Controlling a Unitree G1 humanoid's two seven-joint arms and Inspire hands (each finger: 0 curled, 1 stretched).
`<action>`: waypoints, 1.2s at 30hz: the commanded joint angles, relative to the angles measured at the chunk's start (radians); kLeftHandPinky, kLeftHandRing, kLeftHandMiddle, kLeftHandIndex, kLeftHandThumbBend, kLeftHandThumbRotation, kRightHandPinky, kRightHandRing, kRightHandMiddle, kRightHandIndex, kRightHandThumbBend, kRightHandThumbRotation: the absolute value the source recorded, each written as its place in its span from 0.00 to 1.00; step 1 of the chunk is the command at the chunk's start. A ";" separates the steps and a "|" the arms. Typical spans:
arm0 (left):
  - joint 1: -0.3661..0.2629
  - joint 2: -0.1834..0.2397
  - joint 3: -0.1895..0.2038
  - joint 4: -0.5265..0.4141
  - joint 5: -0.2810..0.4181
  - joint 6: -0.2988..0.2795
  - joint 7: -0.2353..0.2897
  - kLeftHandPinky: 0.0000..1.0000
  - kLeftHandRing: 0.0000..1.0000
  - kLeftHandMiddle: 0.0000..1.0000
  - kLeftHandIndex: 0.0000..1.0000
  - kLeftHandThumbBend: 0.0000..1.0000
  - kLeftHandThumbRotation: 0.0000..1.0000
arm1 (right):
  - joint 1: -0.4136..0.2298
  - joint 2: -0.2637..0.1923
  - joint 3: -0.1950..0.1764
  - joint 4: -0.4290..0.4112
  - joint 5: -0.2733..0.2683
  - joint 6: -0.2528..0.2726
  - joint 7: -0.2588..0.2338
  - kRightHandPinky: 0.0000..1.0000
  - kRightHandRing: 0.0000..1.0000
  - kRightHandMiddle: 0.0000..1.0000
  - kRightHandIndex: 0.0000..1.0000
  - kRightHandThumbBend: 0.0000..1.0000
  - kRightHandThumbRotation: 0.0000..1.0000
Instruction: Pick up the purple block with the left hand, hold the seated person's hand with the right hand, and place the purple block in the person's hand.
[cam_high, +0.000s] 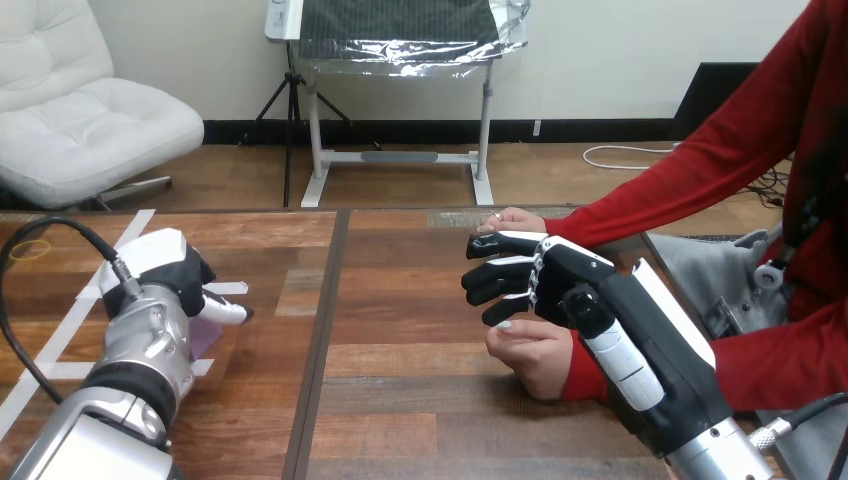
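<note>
Tabletop (400, 400); left hand (170, 268) perhaps over block (203, 338).

Pretty bright, even light all round, no harsh shadows, just a faint soft dark patch on the tabletop (420, 400) right under the right hand (560, 285) and another beneath the left hand (175, 265). White shells on both hands look bright but not blown out. The left forearm (140, 350) behind its hand catches a few small glints.

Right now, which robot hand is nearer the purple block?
Left. The left hand is over the purple block, covering most of it; the right hand is far off, beside the person's near hand.
</note>
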 joint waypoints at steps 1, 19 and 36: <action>-0.082 0.006 0.017 -0.041 -0.010 -0.021 0.036 0.61 0.68 0.70 0.72 0.69 0.31 | -0.034 0.000 -0.015 -0.044 0.012 -0.014 -0.003 0.60 0.67 0.68 0.75 0.88 0.95; -0.091 0.002 0.054 -0.050 -0.050 -0.036 0.037 0.58 0.65 0.69 0.74 0.68 0.29 | -0.040 0.000 -0.015 -0.032 0.008 -0.011 -0.004 0.61 0.67 0.68 0.75 0.86 0.95; -0.099 0.001 0.065 -0.064 -0.058 -0.040 0.048 0.51 0.57 0.61 0.63 0.69 0.29 | -0.045 0.005 -0.016 -0.022 0.004 -0.014 -0.010 0.60 0.66 0.68 0.75 0.81 0.95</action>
